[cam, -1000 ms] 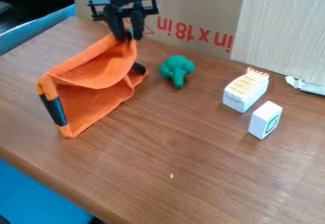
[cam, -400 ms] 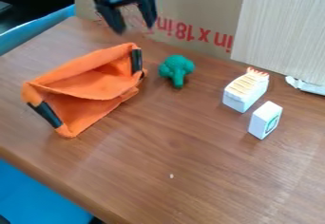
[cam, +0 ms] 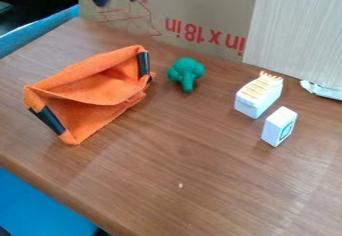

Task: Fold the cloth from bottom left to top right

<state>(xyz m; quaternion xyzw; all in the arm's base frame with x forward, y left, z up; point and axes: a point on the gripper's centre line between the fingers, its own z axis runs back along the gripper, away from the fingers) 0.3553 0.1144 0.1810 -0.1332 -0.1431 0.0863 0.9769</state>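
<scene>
The gripper (cam: 119,1) hangs at the top edge, upper left of the view, with its two fingers apart and nothing between them. It is well above and behind the cloth, not touching it. The orange cloth (cam: 90,92) lies at the left of the table, loosely folded, its upper layer raised in a ridge with an open pocket facing the front. Black strips mark its lower left end and its upper right end.
On the wooden table (cam: 200,180), a green toy broccoli (cam: 186,73) stands right of the cloth. Farther right are a white toy with a ridged tan top (cam: 259,95) and a small white block (cam: 278,126). A cardboard panel (cam: 200,10) rises behind.
The gripper has let go of the cloth's top edge and moved up, partly out of view. The cloth's released part has sunk, and its left end has shifted slightly left.
</scene>
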